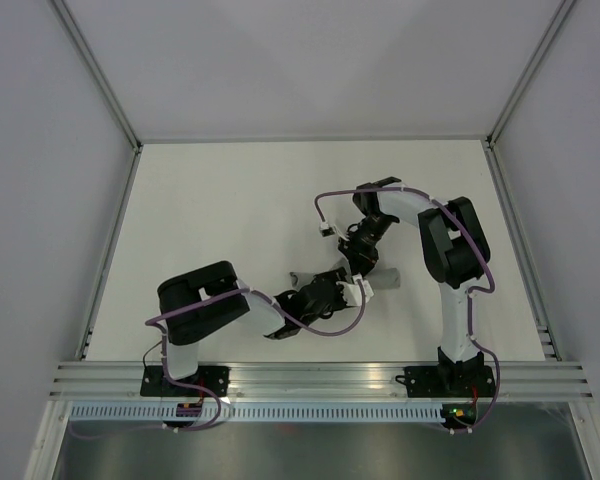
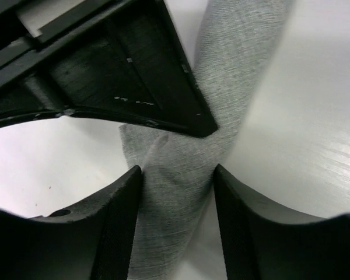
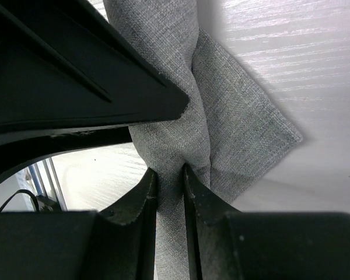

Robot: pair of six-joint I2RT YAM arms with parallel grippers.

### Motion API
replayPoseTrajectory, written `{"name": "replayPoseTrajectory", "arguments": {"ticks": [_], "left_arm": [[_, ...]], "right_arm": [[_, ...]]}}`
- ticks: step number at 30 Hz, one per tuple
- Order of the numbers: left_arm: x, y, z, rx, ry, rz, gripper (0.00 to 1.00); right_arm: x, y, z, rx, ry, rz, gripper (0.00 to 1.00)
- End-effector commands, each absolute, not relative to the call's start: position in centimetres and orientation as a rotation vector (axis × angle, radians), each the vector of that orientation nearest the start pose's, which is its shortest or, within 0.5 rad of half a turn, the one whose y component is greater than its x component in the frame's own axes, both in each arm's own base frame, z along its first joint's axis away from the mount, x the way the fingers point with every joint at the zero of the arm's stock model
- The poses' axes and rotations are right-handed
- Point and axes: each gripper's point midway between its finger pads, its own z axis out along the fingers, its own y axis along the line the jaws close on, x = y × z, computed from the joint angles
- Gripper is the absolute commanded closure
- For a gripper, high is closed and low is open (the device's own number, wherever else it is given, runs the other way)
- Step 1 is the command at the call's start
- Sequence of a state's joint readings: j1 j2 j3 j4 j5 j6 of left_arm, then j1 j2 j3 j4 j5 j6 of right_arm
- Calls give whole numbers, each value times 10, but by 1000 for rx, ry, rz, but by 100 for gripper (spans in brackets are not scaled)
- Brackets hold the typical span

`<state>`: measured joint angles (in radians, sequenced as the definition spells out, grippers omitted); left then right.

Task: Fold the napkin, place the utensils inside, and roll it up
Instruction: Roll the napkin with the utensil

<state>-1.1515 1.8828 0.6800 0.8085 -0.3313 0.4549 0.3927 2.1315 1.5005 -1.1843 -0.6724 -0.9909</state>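
Right pincer (image 3: 169, 174): clenched on napkin (image 3: 233, 111), thin bunched fold nipped between both fingertips, jaws nearly together. Left pincer (image 2: 178, 174): grasping same napkin, jaws set wider, cloth filling whole gap and touching both fingers, creases drawn in toward tips. Napkin: mid-grey, speckled weave, gathered into long narrow bundle, lying on white worktop (image 2: 303, 116), around middle, a bit right of centre in top view. One pointed corner flap spread flat on worktop just beside right pincer, clear in right wrist view. Both pincers on same stretch of bundle, almost tip to tip, coming in from opposite sides; each showing up as black wedge in other's wrist view, resting against cloth. Short grey ends of bundle poking out left and right of pincers in top view. Left arm (image 1: 210, 305) reaching in low from left base, right arm (image 1: 450, 245) arched over from far side. Contents of bundle: cannot tell.
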Motion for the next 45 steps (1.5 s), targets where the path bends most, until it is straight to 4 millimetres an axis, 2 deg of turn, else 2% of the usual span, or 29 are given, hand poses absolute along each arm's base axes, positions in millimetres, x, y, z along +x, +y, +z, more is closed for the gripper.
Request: {"name": "replayPoseTrajectory", "arguments": {"ticks": [1,2,3,8,11,15,18,19,20,22,23,24,28,29,31,32,33,34,35,36,38,39,44,45], "left_arm": [[250,-385,24,1234,1551,-187,44],[248,-385,22,1249,1560,-194,48],[247,-387,20,1257,1564,-207,57],[245,-385,9,1280,1639,-259,73],[245,-381,9,1264,1682,-309,79],[246,-379,9,1256,1733,-385,91],[247,-376,11,1231,1780,-466,93],[240,-377,9,1231,1809,-525,94],[244,-373,12,1210,1822,-542,94],[240,-371,11,1195,1857,-602,94],[238,-371,11,1196,1864,-615,94],[237,-370,9,1193,1881,-631,94],[233,-366,4,1176,1948,-724,94],[232,-365,3,1169,1966,-750,94],[230,-363,1,1159,2001,-825,94],[229,-362,1,1164,2009,-842,94],[226,-362,-1,1139,2046,-876,94],[224,-360,-4,1147,2067,-912,94],[223,-359,-7,1151,2091,-929,94],[223,-360,-7,1153,2115,-944,94],[223,-361,-9,1167,2145,-996,94],[220,-358,-13,1171,2182,-1011,94],[216,-358,-15,1189,2242,-1125,94],[211,-355,-21,1195,2281,-1147,94]], "right_arm": [[283,179,-17,-1888,2365,912,91],[284,179,-17,-1885,2366,914,91],[284,179,-16,-1884,2366,917,91],[286,182,-10,-1858,2355,940,89],[286,185,-4,-1835,2343,961,78],[298,193,19,-1741,2264,938,63],[313,195,43,-1638,2210,883,57],[316,196,50,-1608,2190,876,57],[328,195,69,-1544,2151,831,57],[335,185,77,-1472,2141,775,54],[349,184,96,-1416,2084,705,53],[347,179,94,-1393,2091,692,52],[353,159,117,-1313,2022,625,51],[353,157,130,-1313,1967,611,51],[339,152,126,-1326,1935,597,50],[337,153,142,-1333,1850,554,50],[324,150,126,-1351,1852,551,47],[321,149,127,-1349,1828,520,46],[323,148,138,-1346,1762,461,45],[315,142,123,-1359,1787,429,44],[312,146,124,-1387,1738,377,44],[306,143,114,-1402,1758,356,43],[286,167,90,-1515,1703,282,43],[282,170,87,-1535,1695,275,43]]}}
